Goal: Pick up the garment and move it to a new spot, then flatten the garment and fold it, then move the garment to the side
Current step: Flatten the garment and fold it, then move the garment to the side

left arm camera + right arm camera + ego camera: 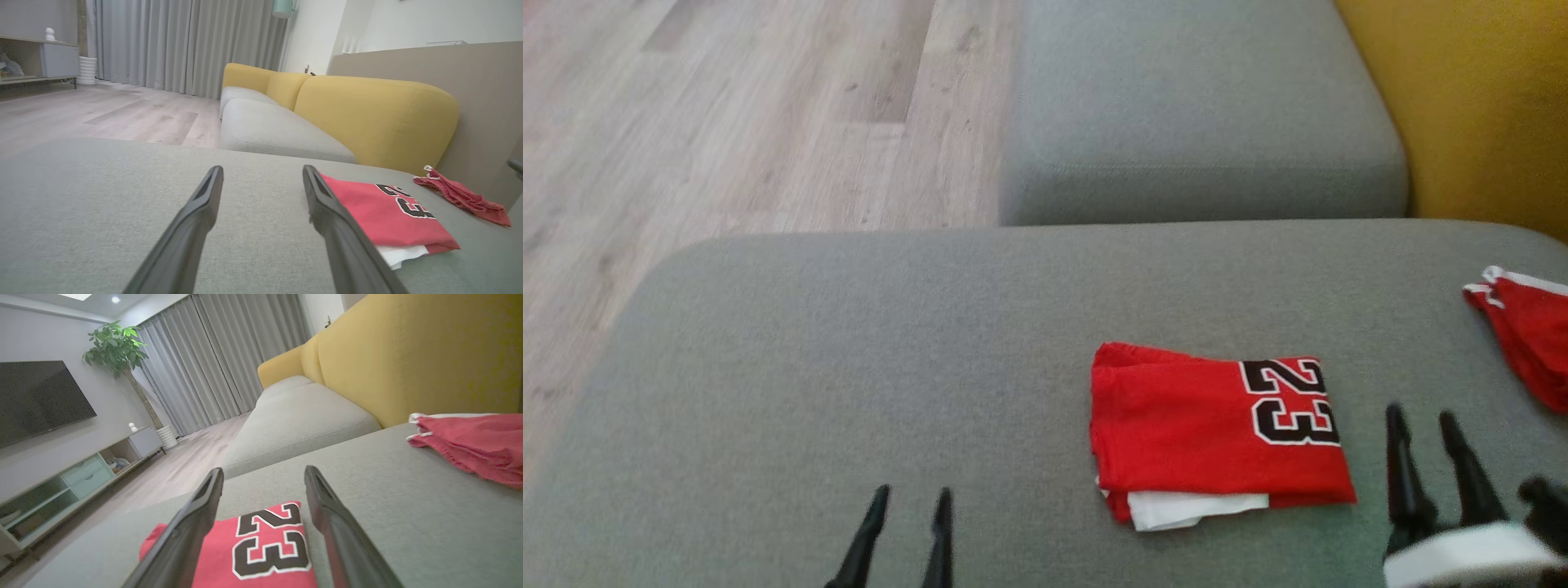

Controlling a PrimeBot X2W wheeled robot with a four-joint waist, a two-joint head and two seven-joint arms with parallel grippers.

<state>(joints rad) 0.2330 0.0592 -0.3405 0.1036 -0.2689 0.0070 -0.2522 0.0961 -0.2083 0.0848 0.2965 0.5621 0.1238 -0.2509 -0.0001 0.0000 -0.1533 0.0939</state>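
The garment (1217, 433) is a red jersey with a black and white 23, folded into a rectangle on the grey cushion (849, 367), a white layer peeking out at its near edge. It also lies right of my left fingers in the left wrist view, garment (380, 208), and between my right fingers in the right wrist view, garment (265, 547). My right gripper (1421, 420) stands open just right of the jersey, holding nothing. At the lower left, well clear of the jersey, my left gripper (912, 494) is open and empty.
A second red garment with white trim (1527, 327) lies at the cushion's right edge. Another grey seat cushion (1201, 114) sits beyond, with a yellow backrest (1478, 106) to the right. Wood floor (727, 122) lies to the left past the cushion edge.
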